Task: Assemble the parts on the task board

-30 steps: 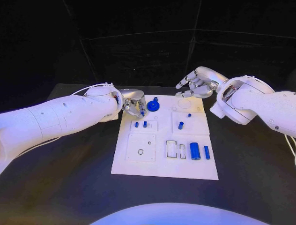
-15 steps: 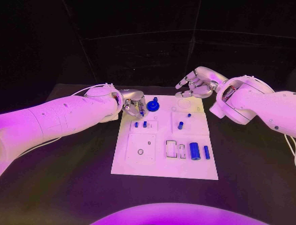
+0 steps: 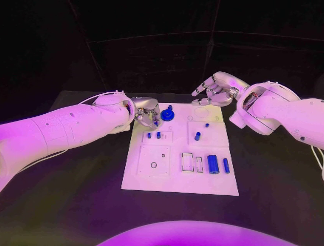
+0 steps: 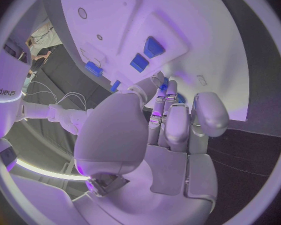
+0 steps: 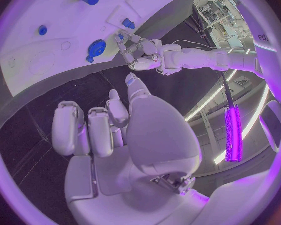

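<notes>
Centrally, the white task board (image 3: pixel 180 159) lies on the black table (image 3: pixel 73 195), blue parts (image 3: pixel 213 165) on it. Left hand (image 3: pixel 148 117), fingers curled, sits at the blue gear (image 3: pixel 168 115) at the board's far edge; whether it grips is unclear. Right hand (image 3: pixel 217 89) hovers beyond, fingers loosely curled, empty.

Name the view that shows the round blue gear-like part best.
The right wrist view: the gear-like part lies unobstructed on the task board. In the head view it is small beside the left hand; the left wrist view largely hides it behind fingers.

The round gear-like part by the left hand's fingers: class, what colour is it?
Blue. The gear-like part shows best in the right wrist view, on the white task board.
</notes>
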Motion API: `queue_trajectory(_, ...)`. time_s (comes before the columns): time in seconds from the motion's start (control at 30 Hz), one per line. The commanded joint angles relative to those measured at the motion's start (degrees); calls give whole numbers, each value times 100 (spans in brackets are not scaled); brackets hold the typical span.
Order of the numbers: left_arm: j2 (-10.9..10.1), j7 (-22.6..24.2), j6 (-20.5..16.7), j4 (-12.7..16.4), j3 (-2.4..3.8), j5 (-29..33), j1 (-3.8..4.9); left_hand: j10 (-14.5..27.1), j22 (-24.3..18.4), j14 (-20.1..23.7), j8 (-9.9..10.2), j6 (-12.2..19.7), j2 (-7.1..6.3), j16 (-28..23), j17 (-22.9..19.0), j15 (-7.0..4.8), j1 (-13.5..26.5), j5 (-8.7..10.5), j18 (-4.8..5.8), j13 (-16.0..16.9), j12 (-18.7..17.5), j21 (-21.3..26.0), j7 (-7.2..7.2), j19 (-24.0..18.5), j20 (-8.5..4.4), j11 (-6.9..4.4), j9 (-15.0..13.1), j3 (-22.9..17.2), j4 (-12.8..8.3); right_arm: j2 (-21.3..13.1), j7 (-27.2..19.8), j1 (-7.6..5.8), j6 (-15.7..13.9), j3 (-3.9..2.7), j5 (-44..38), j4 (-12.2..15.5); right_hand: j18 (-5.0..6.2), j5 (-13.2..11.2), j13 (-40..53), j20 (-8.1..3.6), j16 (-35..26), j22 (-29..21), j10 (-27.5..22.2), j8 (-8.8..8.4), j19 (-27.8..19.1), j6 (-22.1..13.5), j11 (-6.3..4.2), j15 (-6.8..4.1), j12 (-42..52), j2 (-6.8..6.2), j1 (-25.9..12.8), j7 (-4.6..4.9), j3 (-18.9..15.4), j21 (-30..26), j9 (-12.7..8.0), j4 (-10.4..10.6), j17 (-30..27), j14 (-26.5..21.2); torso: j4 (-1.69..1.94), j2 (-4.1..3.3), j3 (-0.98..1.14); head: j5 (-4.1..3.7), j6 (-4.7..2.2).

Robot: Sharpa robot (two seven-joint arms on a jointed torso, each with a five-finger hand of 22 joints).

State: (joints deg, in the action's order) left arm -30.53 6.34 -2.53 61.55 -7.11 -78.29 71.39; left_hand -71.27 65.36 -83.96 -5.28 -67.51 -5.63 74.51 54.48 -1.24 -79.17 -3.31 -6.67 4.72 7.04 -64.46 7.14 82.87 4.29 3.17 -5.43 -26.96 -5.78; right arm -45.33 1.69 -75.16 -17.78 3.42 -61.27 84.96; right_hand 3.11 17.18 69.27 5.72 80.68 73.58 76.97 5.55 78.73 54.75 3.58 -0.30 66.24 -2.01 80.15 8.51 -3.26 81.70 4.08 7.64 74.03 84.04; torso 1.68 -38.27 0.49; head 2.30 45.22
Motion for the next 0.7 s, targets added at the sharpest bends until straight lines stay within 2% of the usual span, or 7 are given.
queue_trajectory(0.03,10,36,-60,18,2,17,6,-48,5,-35,-29,-41,28,24,-7,-38,34,-24,95,10,7,-31,7,19,-11,2,-8,-19,-17,-1,-31,-12,26,-4,2,14,72,31,4,-6,-34,-2,-28,17,-44,58,-15,-48,-7,62,18,0,-23,-25,-1,-9,2,271,0,3,1,3,0)
queue_trajectory(0.37,27,-85,78,-3,2,15,6,2,30,-34,23,16,-2,35,-19,-28,102,-23,102,1,-61,-47,23,14,-14,22,8,5,-19,-5,-26,-12,31,-4,2,18,72,31,4,-6,-34,-2,-28,17,-44,58,-15,-48,-7,62,18,0,-23,-25,-1,-9,2,271,-5,1,4,-10,4)
queue_trajectory(0.6,48,-181,181,-29,2,12,7,151,35,-19,171,272,-96,26,-95,24,241,-24,105,-28,-183,-33,81,-4,20,90,82,66,7,-9,-24,-12,29,-4,2,22,72,31,4,-6,-34,-2,-28,17,-44,58,-15,-48,-7,62,18,0,-23,-25,-1,-9,2,271,-7,2,3,-18,11)
queue_trajectory(0.7,51,-183,182,-32,2,12,7,186,38,-14,174,325,-120,25,-117,36,265,-23,105,-34,-211,-31,91,-8,31,104,100,79,9,-9,-24,-12,28,-4,2,22,72,31,4,-6,-34,-2,-28,17,-44,58,-15,-48,-7,62,18,0,-23,-25,-1,-9,2,271,-5,4,3,-25,17)
